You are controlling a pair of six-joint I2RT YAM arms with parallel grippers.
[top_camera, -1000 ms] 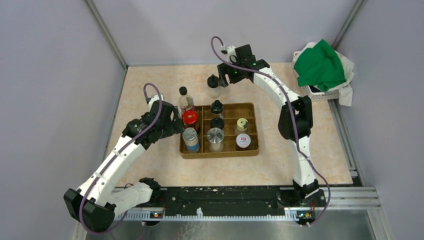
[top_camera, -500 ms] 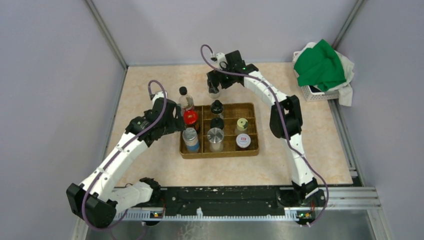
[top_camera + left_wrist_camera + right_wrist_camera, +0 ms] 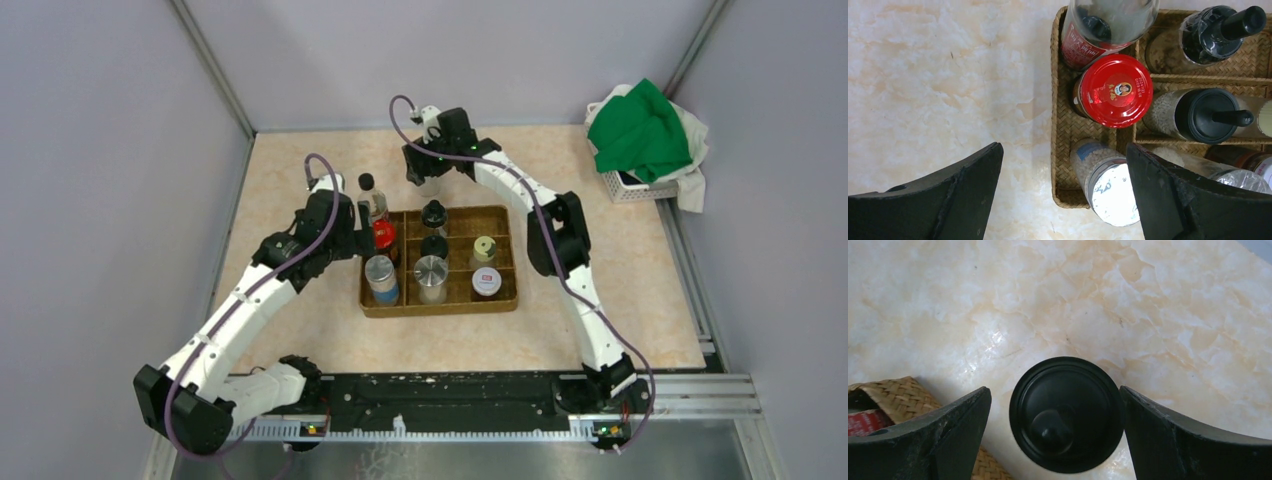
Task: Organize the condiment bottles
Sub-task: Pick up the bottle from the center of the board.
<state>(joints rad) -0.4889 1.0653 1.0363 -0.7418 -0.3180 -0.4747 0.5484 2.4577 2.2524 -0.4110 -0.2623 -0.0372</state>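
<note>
Marble tabletop (image 3: 1098,290): right gripper (image 3: 1053,390), jaws apart, brackets black-lidded jar (image 3: 1066,415) for grasping; left gripper (image 3: 1063,147), likewise apart, above tray (image 3: 1060,125).

The top camera looks down from high behind the near edge, over the whole table (image 3: 620,300). Both wrist cameras face straight down, close: left over the tray's (image 3: 1058,125) left side, right over a black-lidded bottle (image 3: 1066,415). All three views share the tray's far-left corner.

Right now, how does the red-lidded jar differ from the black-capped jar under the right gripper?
The red-lidded jar stands in the woven tray; the black-capped jar stands outside it on the table. The red lid is flat with a printed emblem; the black cap has a raised knob. Both are upright with lids on.
</note>
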